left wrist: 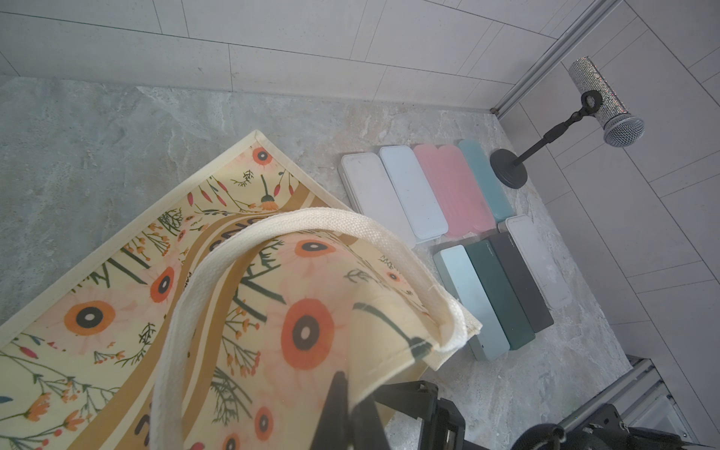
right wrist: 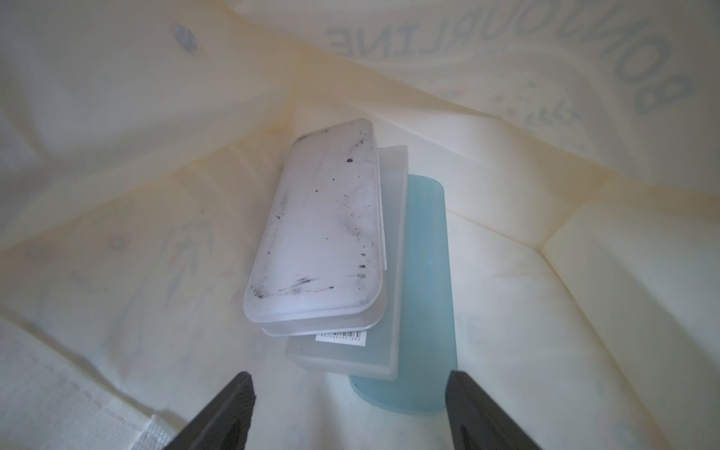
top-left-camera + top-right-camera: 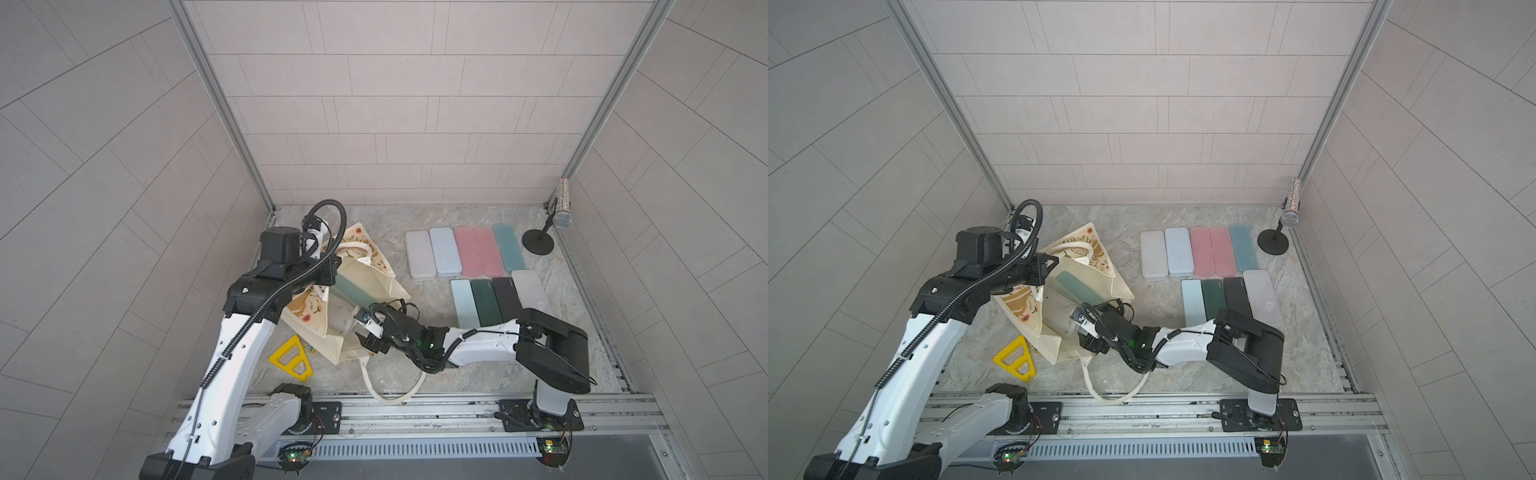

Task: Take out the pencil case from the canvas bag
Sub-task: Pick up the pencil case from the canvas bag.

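- Left gripper [image 1: 350, 415] — clenched on the rim fabric of the canvas bag [image 3: 376, 286].
- Right gripper [image 2: 348, 375] sits in the bag's mouth, jaws spread wide, grasping nothing.
- Scuffed white pencil case [image 2: 315, 230] lies inside the bag — atop a frosted case [image 2: 350, 354], with a teal case [image 2: 428, 292] underneath.

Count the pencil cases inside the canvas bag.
3, stacked in the canvas bag: a scuffed white case on top, a frosted clear case beneath it, a pale blue case lowest. Others may be hidden under them.
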Available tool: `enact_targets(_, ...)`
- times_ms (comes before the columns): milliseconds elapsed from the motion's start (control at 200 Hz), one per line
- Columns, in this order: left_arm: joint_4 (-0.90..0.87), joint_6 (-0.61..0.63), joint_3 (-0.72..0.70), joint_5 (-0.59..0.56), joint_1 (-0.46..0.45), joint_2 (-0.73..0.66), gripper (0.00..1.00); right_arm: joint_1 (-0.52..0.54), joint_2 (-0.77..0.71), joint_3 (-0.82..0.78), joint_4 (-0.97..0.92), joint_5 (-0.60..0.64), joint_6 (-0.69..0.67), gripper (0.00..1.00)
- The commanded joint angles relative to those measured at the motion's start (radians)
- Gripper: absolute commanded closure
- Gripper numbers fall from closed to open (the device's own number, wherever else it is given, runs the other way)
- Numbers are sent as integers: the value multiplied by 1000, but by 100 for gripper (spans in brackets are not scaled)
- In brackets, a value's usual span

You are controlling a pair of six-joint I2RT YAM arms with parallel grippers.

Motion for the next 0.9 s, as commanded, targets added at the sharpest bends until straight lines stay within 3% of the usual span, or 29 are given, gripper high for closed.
enact_targets(0,43,-4,32,6,0,-18,100,14,63,75,-44,-18,-84,0)
enact_targets(365,48,-24,39,42,-1,-21,100,17,288,308,-151,77,-218,0)
enact_targets(555,46,-22,35,39,0,-25,100,16,343,345,-149,147,-222,1)
enact_targets(896,43,-15,37,34,-1,-26,100,11,308,313,-121,139,-176,25)
